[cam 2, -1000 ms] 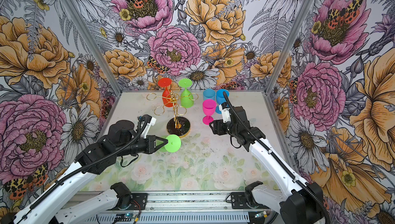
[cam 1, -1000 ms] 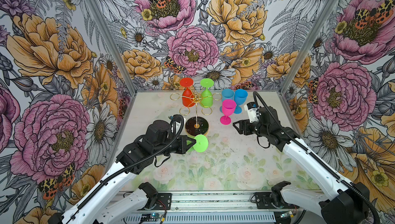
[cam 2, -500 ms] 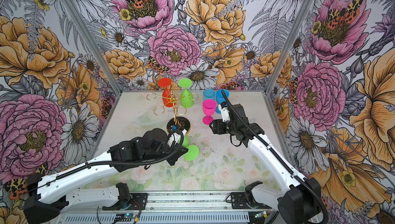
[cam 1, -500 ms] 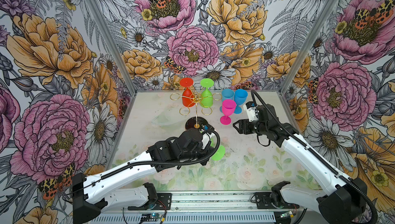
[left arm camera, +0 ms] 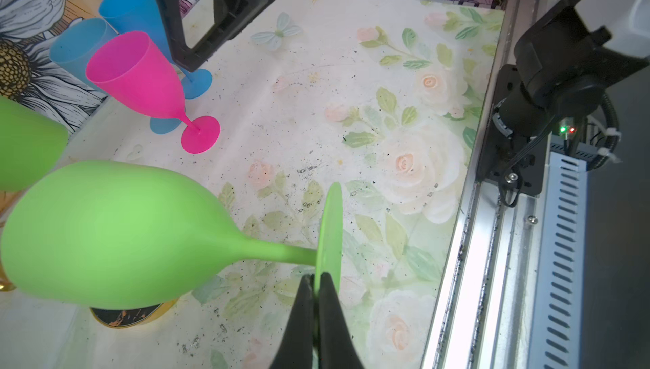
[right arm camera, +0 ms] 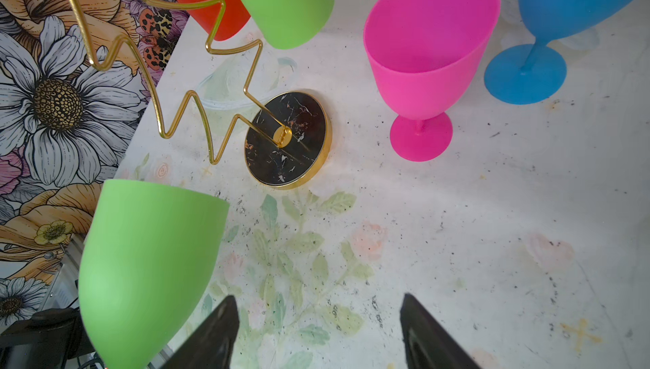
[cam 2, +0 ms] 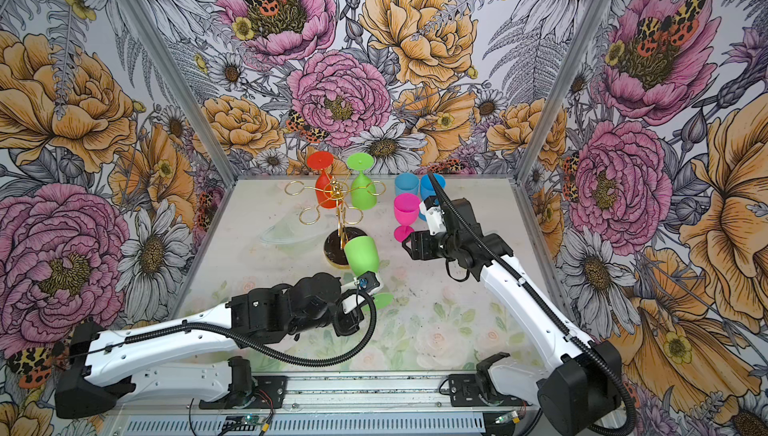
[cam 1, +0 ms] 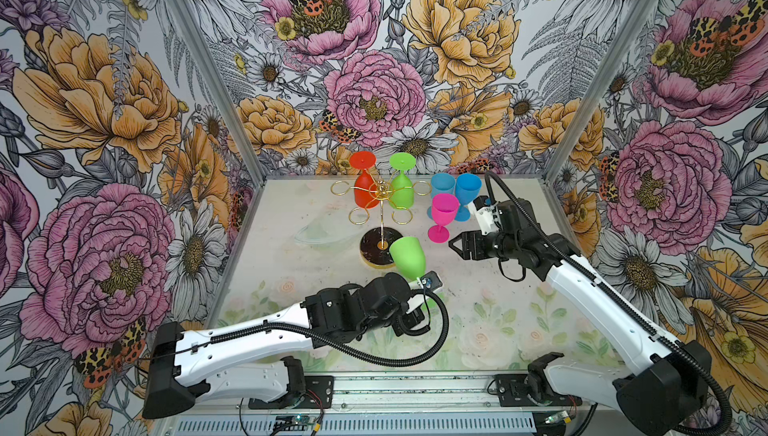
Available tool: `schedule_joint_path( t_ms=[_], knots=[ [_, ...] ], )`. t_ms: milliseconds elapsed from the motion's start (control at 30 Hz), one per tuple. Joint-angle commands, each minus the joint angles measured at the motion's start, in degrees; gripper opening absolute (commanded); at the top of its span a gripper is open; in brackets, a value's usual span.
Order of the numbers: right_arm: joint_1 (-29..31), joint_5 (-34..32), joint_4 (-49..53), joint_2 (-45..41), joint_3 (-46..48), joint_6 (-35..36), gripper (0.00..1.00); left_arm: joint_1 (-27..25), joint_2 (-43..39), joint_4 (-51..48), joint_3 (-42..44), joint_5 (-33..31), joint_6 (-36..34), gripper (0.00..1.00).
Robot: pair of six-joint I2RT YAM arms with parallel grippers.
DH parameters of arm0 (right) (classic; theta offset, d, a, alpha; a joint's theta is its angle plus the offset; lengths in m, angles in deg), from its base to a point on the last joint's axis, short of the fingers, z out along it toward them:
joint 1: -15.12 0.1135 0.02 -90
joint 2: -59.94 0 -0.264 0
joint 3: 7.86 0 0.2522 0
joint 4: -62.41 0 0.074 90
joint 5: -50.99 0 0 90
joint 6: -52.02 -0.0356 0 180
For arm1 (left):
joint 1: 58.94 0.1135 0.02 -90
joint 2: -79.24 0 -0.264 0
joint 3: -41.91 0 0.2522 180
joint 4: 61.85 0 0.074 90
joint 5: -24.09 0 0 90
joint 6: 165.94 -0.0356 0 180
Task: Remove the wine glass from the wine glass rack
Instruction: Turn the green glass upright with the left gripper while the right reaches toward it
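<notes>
Since a second ago the left gripper (left arm camera: 316,281) has carried the green wine glass (cam 1: 408,256) from the front left of the wine glass rack (cam 1: 373,247) to just in front of its base. Its jaws are pressed together on the rim of the glass's foot. The glass is off the rack and tilted, and in both top views its bowl overlaps the base. The right gripper (right arm camera: 317,298) has stayed to the right of the rack, jaws wide and empty. A red glass (cam 1: 365,195) and a second green glass (cam 1: 402,195) hang upside down on the rack's far loops. A pink glass (cam 1: 444,213) and two blue glasses (cam 1: 467,193) stand right of the rack.
</notes>
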Motion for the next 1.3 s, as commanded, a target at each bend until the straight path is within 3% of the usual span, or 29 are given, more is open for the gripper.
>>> schedule_joint_path(
  t_ms=[0,533,700,1267],
  knots=[
    [0.41,2.43,2.12,-0.12,-3.74,0.68,0.73,-2.77,-1.1,2.88,1.46,-7.17,-9.91,0.0],
    [0.57,9.3,10.74,4.27,-17.2,0.96,0.72,-10.43,-1.27,6.07,9.92,-25.36,-34.98,0.0],
    [1.13,15.19,12.62,7.45,-20.05,2.37,0.71,-11.75,-3.64,10.98,13.36,-29.13,-41.29,0.0],
    [5.16,14.69,14.63,9.67,-22.61,3.61,0.65,-13.29,-5.04,19.53,20.26,-35.85,-55.25,0.0]
  ],
)
